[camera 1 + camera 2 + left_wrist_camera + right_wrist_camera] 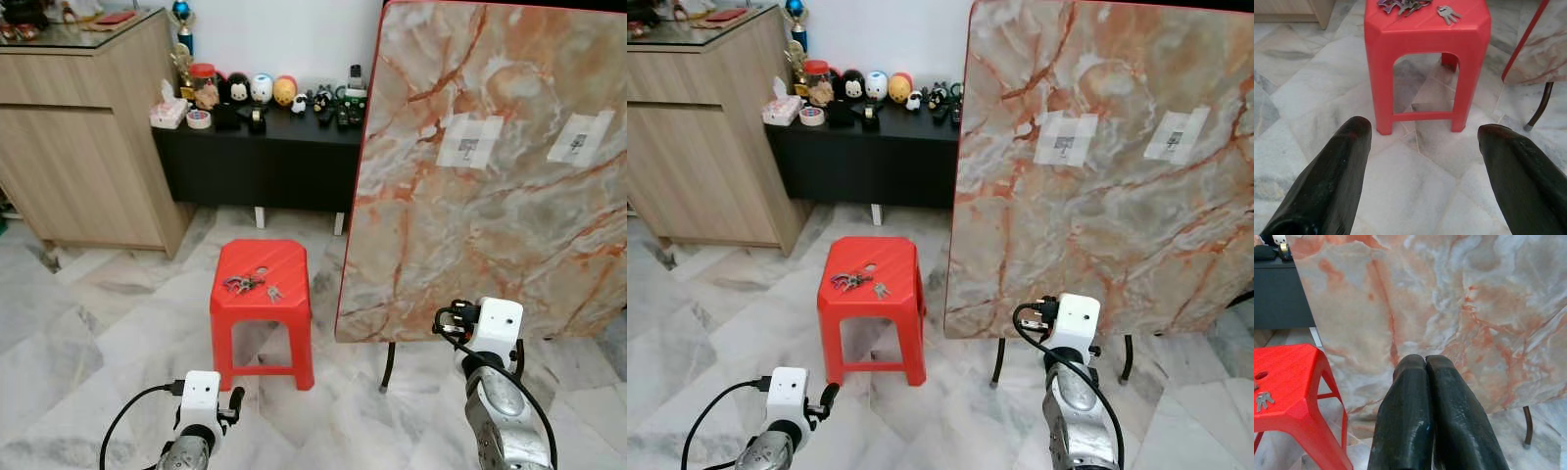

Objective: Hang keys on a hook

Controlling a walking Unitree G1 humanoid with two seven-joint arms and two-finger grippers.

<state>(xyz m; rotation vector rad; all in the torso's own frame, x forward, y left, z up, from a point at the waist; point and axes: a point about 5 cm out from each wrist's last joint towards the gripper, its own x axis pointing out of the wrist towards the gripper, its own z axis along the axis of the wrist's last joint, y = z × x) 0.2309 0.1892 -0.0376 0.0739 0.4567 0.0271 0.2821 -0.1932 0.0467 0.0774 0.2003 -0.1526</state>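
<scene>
A bunch of keys (243, 284) lies on top of a red plastic stool (263, 323), with a small set of silver keys (274, 292) beside it. To the stool's right stands an upright marble-patterned board (490, 225) bearing two small hooks under tape (468, 143) (580, 137). My left gripper (1422, 129) is low over the floor in front of the stool, open and holding nothing. My right gripper (1425, 360) is shut and empty, held low and pointing at the board's lower part.
A wooden cabinet (88, 127) stands at the back left, and a low black table (265, 157) with figurines and a tissue box runs along the wall. The board rests on thin dark metal legs (389, 367). Marble floor tiles surround the stool.
</scene>
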